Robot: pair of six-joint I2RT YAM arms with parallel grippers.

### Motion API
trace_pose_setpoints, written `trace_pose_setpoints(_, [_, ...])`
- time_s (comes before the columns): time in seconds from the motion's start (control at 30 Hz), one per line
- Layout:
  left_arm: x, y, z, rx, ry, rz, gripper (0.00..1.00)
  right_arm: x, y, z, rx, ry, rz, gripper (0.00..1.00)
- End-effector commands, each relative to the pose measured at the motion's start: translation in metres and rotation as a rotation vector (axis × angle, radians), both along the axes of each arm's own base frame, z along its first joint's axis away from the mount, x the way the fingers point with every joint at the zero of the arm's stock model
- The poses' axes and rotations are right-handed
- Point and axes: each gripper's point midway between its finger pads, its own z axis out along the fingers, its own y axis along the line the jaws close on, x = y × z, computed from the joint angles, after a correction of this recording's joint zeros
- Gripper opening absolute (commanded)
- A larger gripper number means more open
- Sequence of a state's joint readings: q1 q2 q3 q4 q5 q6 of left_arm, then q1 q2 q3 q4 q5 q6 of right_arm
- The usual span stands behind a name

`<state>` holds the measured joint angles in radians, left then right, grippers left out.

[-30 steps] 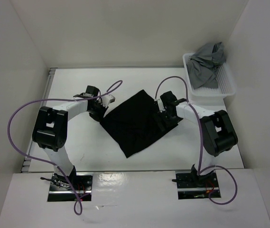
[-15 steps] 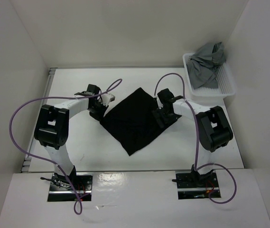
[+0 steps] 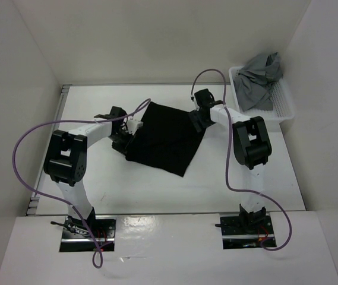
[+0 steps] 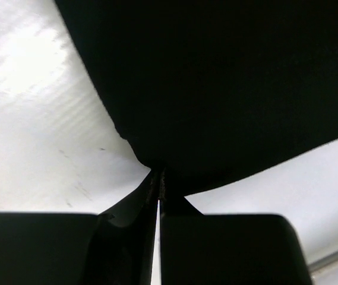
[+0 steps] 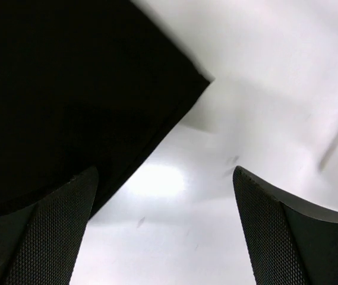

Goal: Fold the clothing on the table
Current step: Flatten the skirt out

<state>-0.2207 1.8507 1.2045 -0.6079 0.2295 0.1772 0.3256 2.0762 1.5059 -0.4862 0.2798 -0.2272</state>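
Observation:
The black clothing (image 3: 166, 138) lies spread on the white table (image 3: 97, 184), its corners pointing roughly back, right and front. My left gripper (image 3: 127, 135) sits at the cloth's left corner. In the left wrist view the left gripper (image 4: 159, 178) is shut, pinching the edge of the clothing (image 4: 228, 89). My right gripper (image 3: 199, 120) hovers at the cloth's far right corner. In the right wrist view the right gripper (image 5: 163, 228) is open over bare table (image 5: 252, 89), with a corner of the clothing (image 5: 68, 89) beside its left finger (image 5: 56, 237).
A white plastic basket (image 3: 283, 111) holding a crumpled grey garment (image 3: 261, 80) stands at the back right. White walls enclose the table on the left, back and right. Purple cables loop above both arms.
The left gripper has closed on the cloth's edge. The right arm has swung toward the back, and the clothing has turned and shifted backward with its right corner now farther back.

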Motion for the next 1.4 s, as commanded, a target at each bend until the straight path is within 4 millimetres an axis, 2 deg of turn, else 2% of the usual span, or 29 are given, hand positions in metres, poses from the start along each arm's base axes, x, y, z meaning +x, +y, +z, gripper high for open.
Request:
trace_pose_setpoints(0.0, [-0.022,-0.011,0.010,-0.062,0.088,0.000,0.04,0.041,0.000,0.006,-0.028,-0.085,-0.008,0.98])
trace_pose_setpoints(0.03, [-0.025,-0.013,0.011,-0.076,0.101,-0.003,0.04,0.044,0.003,0.004,-0.021,-0.080,-0.004,0.98])
trace_pose_setpoints(0.07, [-0.026,-0.016,0.012,-0.092,0.101,-0.017,0.04,0.055,0.007,0.011,-0.012,-0.107,-0.004,0.98])
trace_pose_setpoints(0.1, [-0.033,-0.020,0.011,-0.119,0.125,-0.031,0.04,0.056,0.009,0.000,-0.012,-0.081,0.002,0.98])
trace_pose_setpoints(0.23, [-0.041,-0.023,0.015,-0.130,0.120,-0.052,0.08,0.070,0.020,-0.006,-0.008,-0.093,0.014,0.98])
trace_pose_setpoints(0.3, [-0.051,-0.022,0.013,-0.134,0.145,-0.052,0.11,0.077,0.025,-0.007,-0.025,-0.102,0.036,0.98])
trace_pose_setpoints(0.37, [-0.052,-0.023,0.020,-0.146,0.135,-0.055,0.12,0.086,0.033,0.003,-0.016,-0.127,0.045,0.98])
trace_pose_setpoints(0.43, [-0.056,-0.030,0.025,-0.177,0.138,-0.090,0.15,0.093,0.038,0.002,-0.002,-0.137,0.051,0.99])
trace_pose_setpoints(0.57, [-0.063,-0.041,0.029,-0.195,0.141,-0.135,0.22,0.095,0.046,0.008,0.011,-0.135,0.058,0.99])
trace_pose_setpoints(0.63, [-0.064,-0.041,0.035,-0.197,0.124,-0.145,0.27,0.087,0.056,0.010,0.018,-0.132,0.069,0.99])
trace_pose_setpoints(0.67, [-0.062,-0.041,0.043,-0.203,0.094,-0.148,0.29,0.086,0.055,0.027,0.028,-0.158,0.068,0.99])
trace_pose_setpoints(0.73, [-0.062,-0.044,0.056,-0.211,0.053,-0.162,0.35,0.070,0.065,0.036,0.042,-0.152,0.090,0.99])
trace_pose_setpoints(0.77, [-0.060,-0.044,0.070,-0.221,0.004,-0.168,0.40,0.067,0.064,0.047,0.048,-0.167,0.090,0.99])
trace_pose_setpoints(0.8, [-0.060,-0.044,0.079,-0.224,-0.021,-0.178,0.48,0.061,0.072,0.080,0.077,-0.216,0.111,0.99])
trace_pose_setpoints(0.83, [-0.055,-0.044,0.097,-0.227,-0.086,-0.182,0.52,0.048,0.075,0.084,0.075,-0.206,0.125,0.99])
trace_pose_setpoints(0.87, [-0.057,-0.041,0.104,-0.217,-0.106,-0.179,0.55,0.041,0.073,0.098,0.087,-0.216,0.130,0.99])
trace_pose_setpoints(0.9, [-0.053,-0.040,0.114,-0.212,-0.139,-0.159,0.58,0.032,0.069,0.135,0.109,-0.274,0.130,0.99])
trace_pose_setpoints(0.93, [-0.050,-0.037,0.129,-0.205,-0.201,-0.145,0.69,0.017,0.075,0.140,0.133,-0.261,0.161,0.99])
trace_pose_setpoints(0.97, [-0.046,-0.033,0.139,-0.186,-0.240,-0.121,0.74,0.005,0.071,0.151,0.144,-0.260,0.169,0.99])
trace_pose_setpoints(1.0, [-0.035,-0.023,0.148,-0.149,-0.302,-0.073,0.76,-0.013,0.066,0.172,0.159,-0.284,0.198,0.99])
trace_pose_setpoints(1.03, [-0.029,-0.018,0.169,-0.153,-0.379,-0.041,0.80,-0.025,0.060,0.180,0.153,-0.291,0.209,0.99])
trace_pose_setpoints(1.07, [-0.025,-0.012,0.178,-0.152,-0.416,-0.006,0.83,-0.037,0.054,0.185,0.143,-0.292,0.220,0.99])
trace_pose_setpoints(1.1, [-0.015,-0.004,0.200,-0.165,-0.493,0.057,0.89,-0.058,0.043,0.194,0.132,-0.303,0.238,0.99])
trace_pose_setpoints(1.13, [-0.010,0.000,0.207,-0.164,-0.515,0.087,0.93,-0.067,0.032,0.194,0.127,-0.297,0.224,0.99])
trace_pose_setpoints(1.17, [-0.002,0.000,0.223,-0.172,-0.548,0.110,0.93,-0.075,0.021,0.193,0.136,-0.280,0.211,0.99])
trace_pose_setpoints(1.2, [0.004,0.004,0.228,-0.168,-0.556,0.144,0.88,-0.092,0.011,0.179,0.133,-0.219,0.207,0.99])
trace_pose_setpoints(1.27, [0.015,0.008,0.224,-0.162,-0.535,0.183,0.82,-0.107,0.002,0.184,0.195,-0.223,0.195,0.99])
trace_pose_setpoints(1.3, [0.022,0.008,0.223,-0.171,-0.523,0.185,0.76,-0.114,-0.007,0.174,0.211,-0.200,0.181,0.99])
trace_pose_setpoints(1.37, [0.028,0.004,0.221,-0.194,-0.508,0.167,0.68,-0.123,-0.001,0.173,0.269,-0.189,0.199,0.99])
